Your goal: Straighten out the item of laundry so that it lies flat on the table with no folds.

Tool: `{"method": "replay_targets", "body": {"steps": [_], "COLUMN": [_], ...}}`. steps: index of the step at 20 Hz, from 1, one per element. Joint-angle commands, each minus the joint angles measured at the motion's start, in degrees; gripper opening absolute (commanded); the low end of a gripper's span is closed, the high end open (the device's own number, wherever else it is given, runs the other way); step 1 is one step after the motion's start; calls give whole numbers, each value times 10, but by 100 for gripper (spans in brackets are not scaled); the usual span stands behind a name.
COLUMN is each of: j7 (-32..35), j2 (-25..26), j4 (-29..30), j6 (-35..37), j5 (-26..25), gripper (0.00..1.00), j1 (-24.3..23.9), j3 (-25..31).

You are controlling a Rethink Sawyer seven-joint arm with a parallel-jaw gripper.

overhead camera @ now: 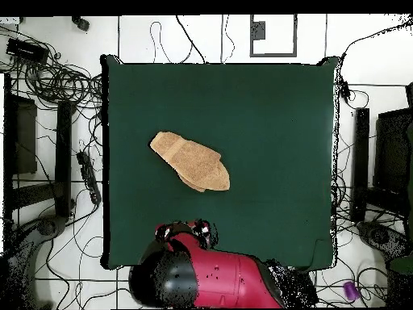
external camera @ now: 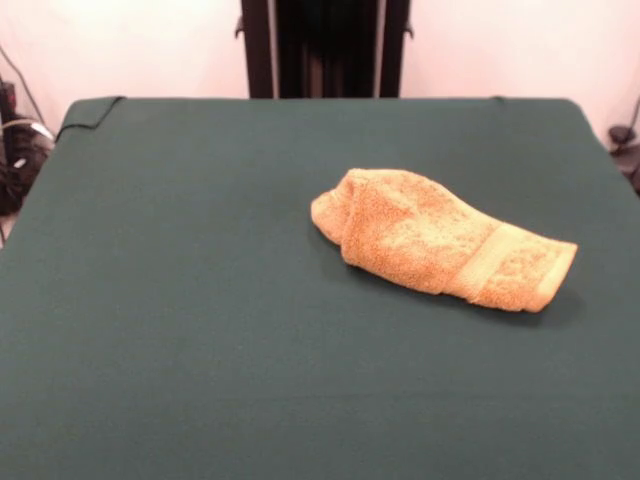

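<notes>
The golden-orange towel (external camera: 440,240) lies folded over and bunched into a narrow wedge, right of the middle of the dark green table (external camera: 200,300). Its woven band (external camera: 490,262) shows near the right end; the white tag is hidden. In the overhead view the towel (overhead camera: 191,161) lies left of the table's (overhead camera: 274,129) middle, slanted. The red and black arm (overhead camera: 218,278) is drawn back over the table's bottom edge. Its gripper (overhead camera: 187,232) sits well below the towel and apart from it. The front view does not show the gripper.
The robot's black pedestal (external camera: 325,48) stands at the far side of the table. Tangled cables (overhead camera: 56,81) lie on the floor left of the table in the overhead view. Black stands (overhead camera: 360,161) flank the table.
</notes>
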Motion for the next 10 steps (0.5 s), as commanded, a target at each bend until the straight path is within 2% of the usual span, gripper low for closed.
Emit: {"method": "replay_targets", "body": {"steps": [1, 5, 10], "j7": [117, 149, 152], "j2": [87, 141, 196], "j4": [6, 12, 18], "j6": [-80, -125, -209], "j5": [-47, -36, -19], "gripper": [100, 100, 100], "j1": [41, 52, 57], "j3": [-8, -26, -27]}}
